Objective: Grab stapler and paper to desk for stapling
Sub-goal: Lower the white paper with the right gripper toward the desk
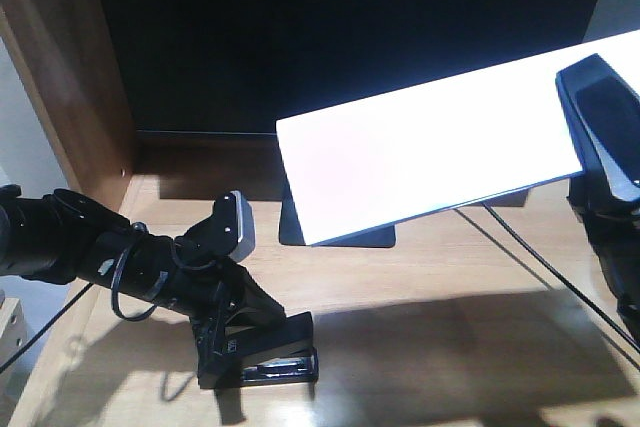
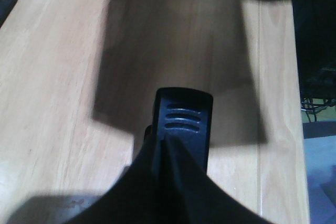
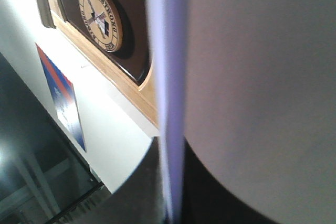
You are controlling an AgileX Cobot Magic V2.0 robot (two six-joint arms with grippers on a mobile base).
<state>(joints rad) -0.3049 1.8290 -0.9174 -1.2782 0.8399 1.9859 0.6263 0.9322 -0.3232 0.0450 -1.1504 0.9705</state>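
Right fingers (image 1: 600,117) pinch paper (image 1: 420,157) at three o'clock, left fingers (image 1: 245,297) clamp stapler (image 1: 280,347) at seven; we should lower only the paper, towards the stapler.

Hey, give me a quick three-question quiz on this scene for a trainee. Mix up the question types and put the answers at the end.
1. True or false: the paper lies flat on the desk.
2. Pick one: what does the left tool grip? A, a mouse. B, the stapler. C, a cable.
3. Fill in: the paper is pinched at its edge by the ___ tool.

Key: 1, false; it is held up in the air above the desk. 2, B. 3, right; the right tool clamps the sheet's edge.
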